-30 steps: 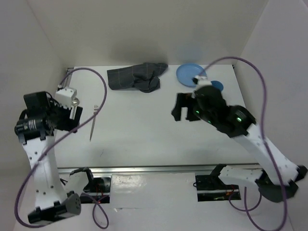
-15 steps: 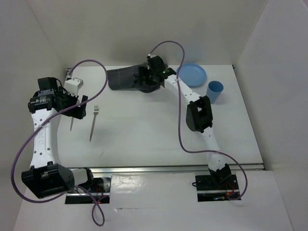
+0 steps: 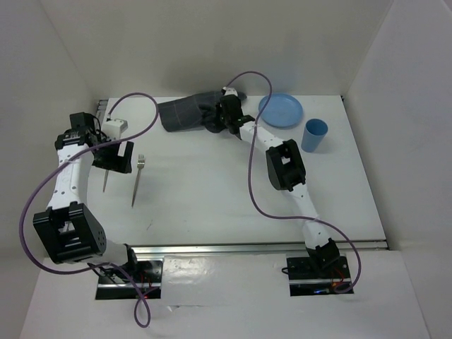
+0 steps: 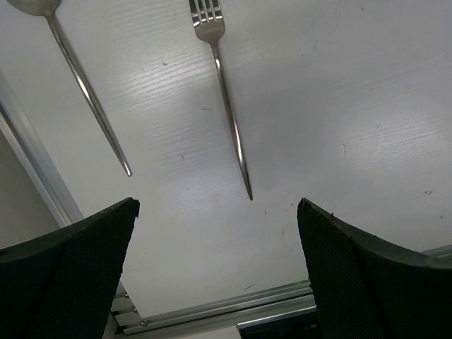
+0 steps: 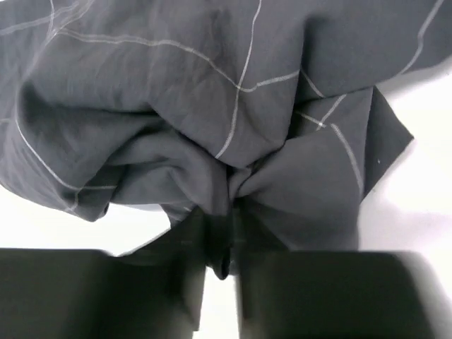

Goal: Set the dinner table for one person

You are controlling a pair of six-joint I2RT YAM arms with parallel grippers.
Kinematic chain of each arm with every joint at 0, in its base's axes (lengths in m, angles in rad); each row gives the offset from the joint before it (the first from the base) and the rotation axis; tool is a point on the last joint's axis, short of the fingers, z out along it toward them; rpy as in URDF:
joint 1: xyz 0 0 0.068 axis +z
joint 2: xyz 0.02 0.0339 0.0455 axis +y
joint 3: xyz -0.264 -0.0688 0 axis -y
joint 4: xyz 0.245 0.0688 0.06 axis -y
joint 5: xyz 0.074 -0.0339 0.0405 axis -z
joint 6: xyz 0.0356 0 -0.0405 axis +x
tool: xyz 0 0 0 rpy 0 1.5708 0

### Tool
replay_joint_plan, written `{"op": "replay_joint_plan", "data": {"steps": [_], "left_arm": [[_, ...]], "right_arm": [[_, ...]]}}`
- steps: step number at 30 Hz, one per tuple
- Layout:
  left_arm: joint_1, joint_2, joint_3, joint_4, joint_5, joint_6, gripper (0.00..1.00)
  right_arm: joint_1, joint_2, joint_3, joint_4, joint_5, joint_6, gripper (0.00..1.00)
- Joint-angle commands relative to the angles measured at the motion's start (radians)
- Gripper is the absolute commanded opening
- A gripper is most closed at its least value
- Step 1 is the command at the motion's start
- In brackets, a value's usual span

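The dark grey checked placemat [image 3: 185, 113] lies crumpled at the back of the white dinner table [image 3: 212, 205]. My right gripper [image 3: 217, 117] is stretched out to its right end and is shut on a fold of the placemat [image 5: 212, 92], which bunches between the fingers [image 5: 222, 244]. My left gripper [image 3: 116, 158] hangs open over the table's left side. Just beyond its fingertips [image 4: 219, 219] lie a fork [image 4: 227, 106] and a spoon [image 4: 88, 95], neither touched. From above, the fork [image 3: 137, 180] and the spoon handle [image 3: 105, 182] lie side by side.
A blue plate [image 3: 281, 110] sits at the back right with a blue cup [image 3: 314, 134] just in front of it. An aluminium rail [image 4: 212, 309] runs along the near edge and another along the left edge. White walls close in the table.
The right arm reached out to the back and its jaws closed on the placemat's fold. The left arm swung down and forward over the cutlery, staying open.
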Motion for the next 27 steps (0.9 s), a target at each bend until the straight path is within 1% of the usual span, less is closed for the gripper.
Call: {"op": "replay_joint_plan", "data": {"steps": [1,2,4,5,6,7,8,9,10,11,12,13,14,15,17,18,19,20,21,22,23,25,26,27], "left_arm": [[-0.002,0.018,0.025,0.026,0.016,-0.030,1.00],[-0.002,0.027,0.025,0.026,0.025,-0.030,1.00],[-0.002,0.038,0.025,0.014,0.045,-0.030,1.00],[-0.002,0.038,0.025,0.014,0.056,-0.030,1.00],[-0.002,0.048,0.025,0.005,0.088,-0.030,1.00],[-0.002,0.067,0.025,-0.012,0.105,-0.030,1.00],[-0.002,0.079,0.034,-0.021,0.137,-0.030,1.00],[-0.013,0.093,0.034,-0.030,0.154,-0.039,1.00],[-0.013,0.107,0.044,-0.039,0.170,-0.039,1.00],[-0.022,0.132,0.045,-0.039,0.183,-0.048,1.00],[-0.041,0.148,0.045,-0.049,0.196,-0.048,1.00],[-0.054,0.163,0.045,-0.049,0.206,-0.048,1.00],[-0.070,0.189,0.054,-0.049,0.207,-0.048,1.00],[-0.102,0.205,0.054,-0.049,0.196,-0.048,1.00],[-0.136,0.231,0.054,-0.049,0.196,-0.048,1.00],[-0.174,0.254,0.054,-0.049,0.187,-0.039,1.00],[-0.194,0.266,0.054,-0.049,0.167,-0.039,1.00],[-0.211,0.275,0.054,-0.037,0.147,-0.039,1.00],[-0.225,0.286,0.063,0.005,0.122,-0.039,1.00],[-0.237,0.297,0.063,0.026,0.074,-0.039,1.00],[-0.251,0.330,0.107,0.045,0.058,-0.053,1.00],[-0.251,0.381,0.168,0.071,0.049,-0.081,1.00],[-0.251,0.442,0.210,0.071,0.049,-0.109,1.00],[-0.251,0.478,0.297,0.071,0.059,-0.120,1.00]], "right_arm": [[0.001,0.013,-0.069,0.096,0.007,0.014,0.10],[0.001,-0.004,-0.089,0.084,-0.002,0.014,0.02],[0.001,-0.070,-0.149,0.061,-0.022,0.014,0.00],[0.001,-0.107,-0.251,0.052,-0.049,0.014,0.00],[0.001,-0.203,-0.318,0.064,-0.073,-0.012,0.00],[0.001,-0.261,-0.394,0.073,-0.096,-0.023,0.00],[0.013,-0.321,-0.551,0.073,-0.125,-0.033,0.00],[0.024,-0.449,-0.631,0.073,-0.125,-0.043,0.00],[0.051,-0.514,-0.708,0.073,-0.134,-0.043,0.00],[0.068,-0.576,-0.856,0.059,-0.119,-0.043,0.06],[0.100,-0.700,-0.924,0.032,-0.108,0.007,0.26],[0.117,-0.757,-0.986,0.021,-0.108,0.040,0.44],[0.130,-0.808,-1.099,0.012,-0.128,0.073,0.57],[0.146,-0.905,-1.146,0.012,-0.148,0.109,0.62],[0.206,-0.990,-1.239,-0.016,-0.177,0.184,0.72],[0.228,-1.068,-1.249,-0.046,-0.154,0.210,0.73],[0.243,-1.110,-1.249,-0.132,-0.130,0.251,0.73],[0.252,-1.154,-1.249,-0.178,-0.102,0.270,0.75],[0.252,-1.200,-1.249,-0.220,-0.037,0.287,0.77],[0.252,-1.290,-1.249,-0.253,-0.003,0.298,0.84],[0.224,-1.326,-1.249,-0.311,0.028,0.298,0.84],[0.179,-1.392,-1.211,-0.367,0.085,0.284,0.85],[0.118,-1.393,-1.200,-0.367,0.094,0.273,0.86],[0.079,-1.393,-1.186,-0.367,0.082,0.257,0.86]]}}
